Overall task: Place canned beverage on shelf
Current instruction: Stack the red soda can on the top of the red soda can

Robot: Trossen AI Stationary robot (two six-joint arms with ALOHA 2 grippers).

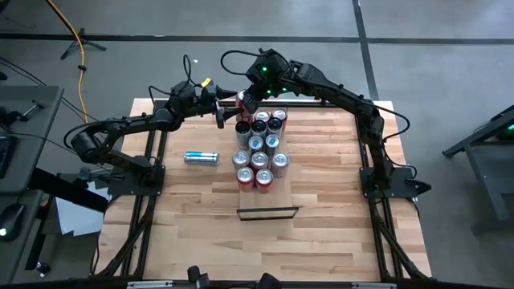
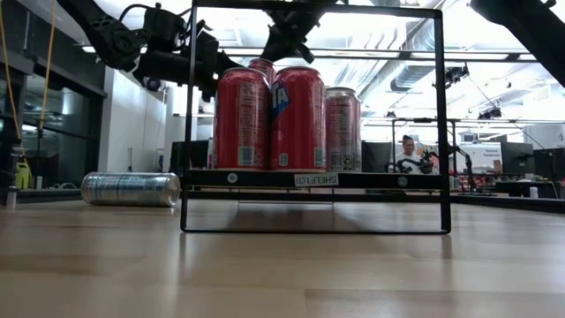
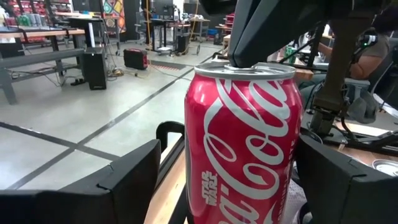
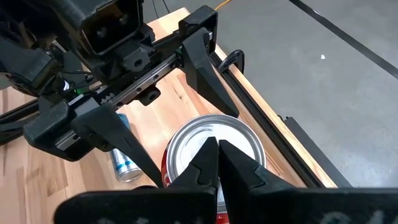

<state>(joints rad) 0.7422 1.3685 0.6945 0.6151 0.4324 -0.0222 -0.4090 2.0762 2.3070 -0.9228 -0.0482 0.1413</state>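
1. The red can stands upright at the far edge of the table, at the far-left corner of the can cluster; in the low view it shows only behind the front cans.
2. The left gripper reaches in from the left with its fingers spread wide on either side of the red can, level with its body; a gap shows on one side, so it has no hold on it.
3. The right gripper hangs directly over the red can, its fingers pressed together, tips at the lid; whether they touch it cannot be told.
4. The shelf carries the cluster in the low view; red and silver cans stand in rows.
5. A silver can lies on its side on the table, left of the cluster, apart from it.
6. A person sits in the room beyond.
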